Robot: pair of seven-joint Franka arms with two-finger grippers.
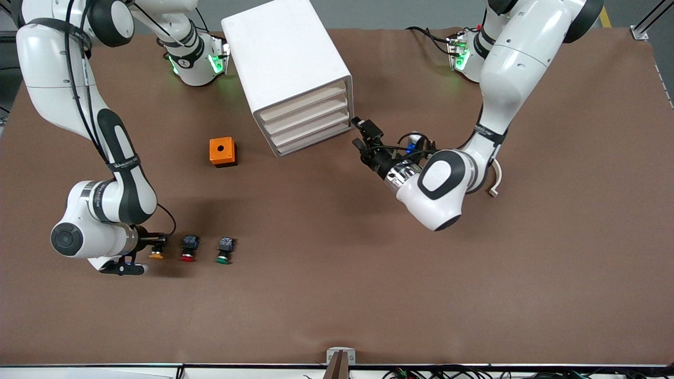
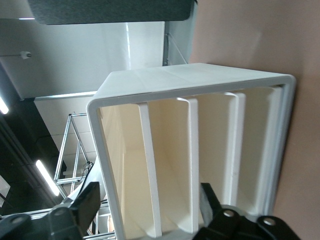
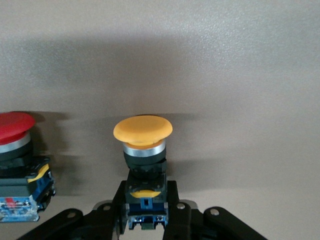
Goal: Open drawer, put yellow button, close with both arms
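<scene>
The white cabinet (image 1: 287, 58) stands at the back of the table with all four drawers shut; the uppermost drawer (image 1: 303, 102) is flush with its front. My left gripper (image 1: 360, 133) is open right in front of the drawers, at the corner toward the left arm's end. In the left wrist view its fingers (image 2: 75, 210) straddle the cabinet's top wall and the uppermost drawer (image 2: 122, 165). My right gripper (image 1: 152, 247) is shut on the body of the yellow button (image 1: 156, 255), low at the table. The right wrist view shows the button's yellow cap (image 3: 143, 129) ahead of the gripper (image 3: 146, 210).
A red-capped button (image 1: 188, 257) and a green-capped button (image 1: 223, 258) lie in a row beside the yellow one; the red one also shows in the right wrist view (image 3: 12, 125). An orange box (image 1: 222, 151) with a hole in its top sits between them and the cabinet.
</scene>
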